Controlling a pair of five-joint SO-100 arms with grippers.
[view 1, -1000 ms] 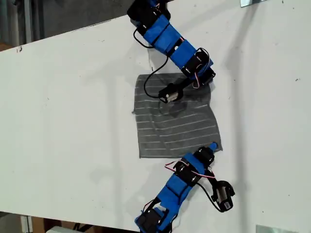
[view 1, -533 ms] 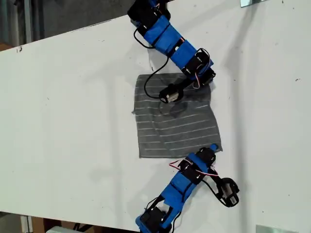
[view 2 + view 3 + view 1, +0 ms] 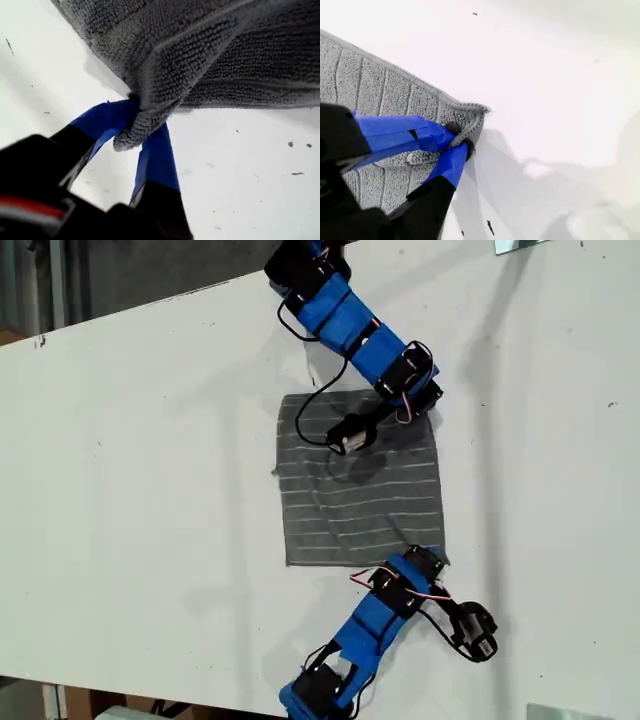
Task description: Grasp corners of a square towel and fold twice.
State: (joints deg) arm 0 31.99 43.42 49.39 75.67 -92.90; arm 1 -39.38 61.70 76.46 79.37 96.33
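The dark grey striped towel lies mostly flat on the white table. My first gripper reaches in from the exterior view's bottom and is shut on the towel's lower right corner. That corner is raised, with the cloth hanging above the table. My second gripper comes from the exterior view's top and is shut on the upper right corner. The towel around that corner still rests low on the table.
The white table stretches wide to the exterior view's left and right of the towel. Its far edge runs along the exterior view's top left. A black cable loops over the towel's upper edge.
The lower right corner has been drawn slightly toward the exterior view's left and lifted by my first gripper. That arm's wrist has swung toward the exterior view's right. The second arm barely moved.
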